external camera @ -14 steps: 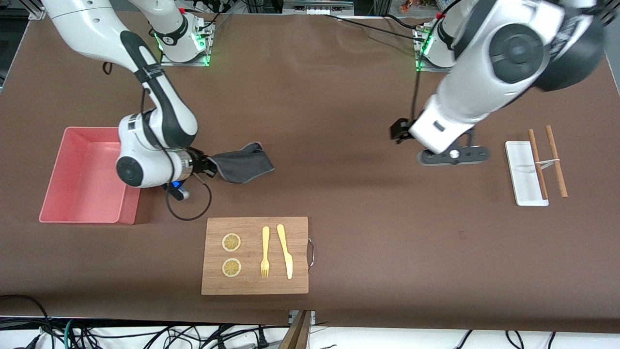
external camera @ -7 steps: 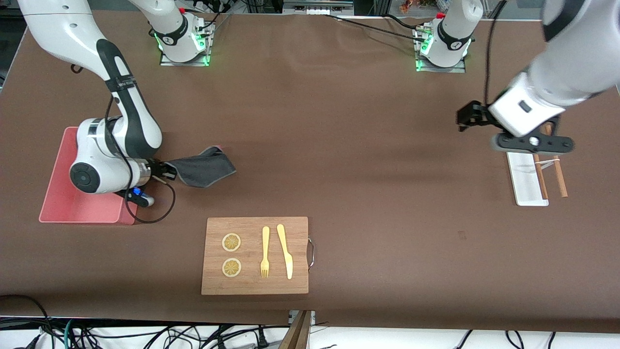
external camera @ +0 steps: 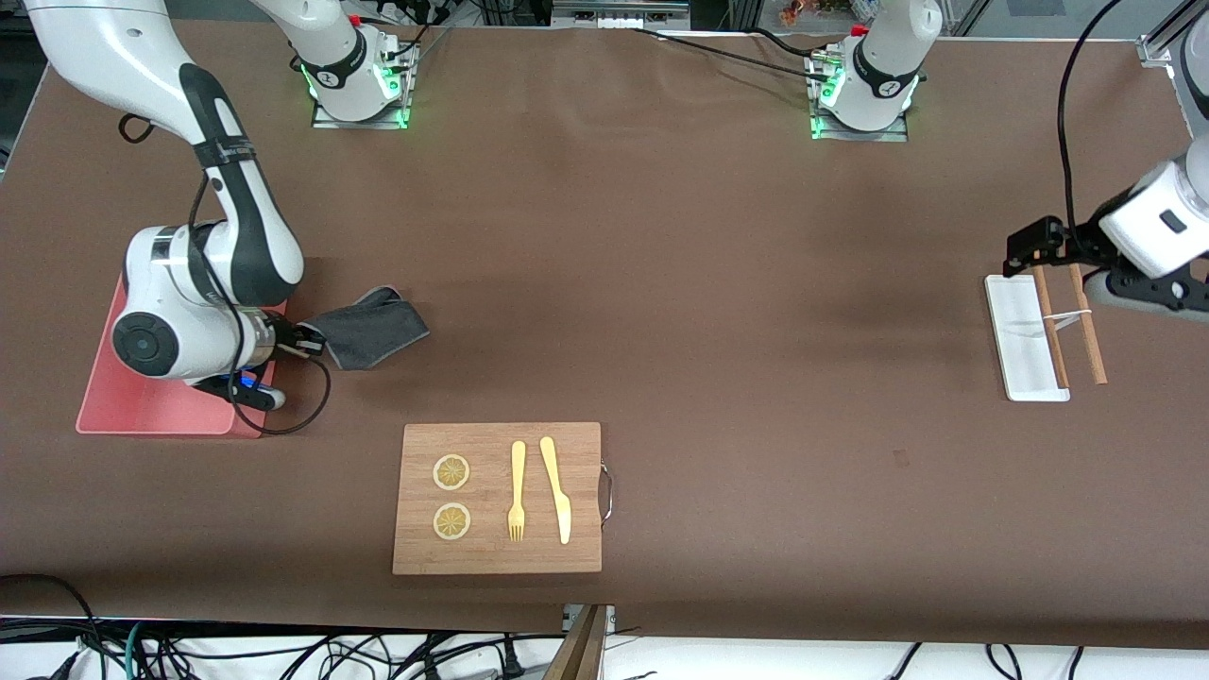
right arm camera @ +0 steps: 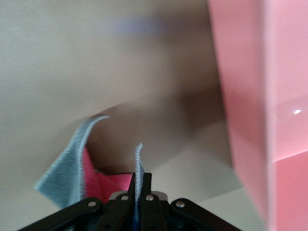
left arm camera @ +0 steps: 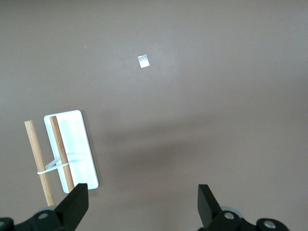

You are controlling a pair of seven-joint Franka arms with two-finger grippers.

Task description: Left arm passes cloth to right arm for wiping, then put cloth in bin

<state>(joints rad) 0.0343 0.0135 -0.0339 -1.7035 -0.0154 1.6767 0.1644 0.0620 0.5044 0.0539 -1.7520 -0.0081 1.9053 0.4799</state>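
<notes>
Front view: right claw (external camera: pixel 304 342) pinches cloth (external camera: pixel 370 328) beside the bin (external camera: pixel 156 414) rim; left claw (external camera: pixel 1025 247) gapes over tray (external camera: pixel 1018 340).

— Cloth (external camera: pixel 370 328)? Dark grey, crumpled, red-pink underside showing in the right wrist view (right arm camera: pixel 98 185). Pinched at 1 edge by the right gripper (external camera: pixel 300 338), fingers closed tight; hangs just beside the bin.

— Bin (external camera: pixel 142 414)? Pink, rectangular, rounded corners, at the right arm's end of the table. Largely covered by the right arm (external camera: pixel 203 283).

— Left arm (external camera: pixel 1148 227)? Near its own table end, left gripper (left arm camera: pixel 142 204) wide apart, holding nothing.
</notes>
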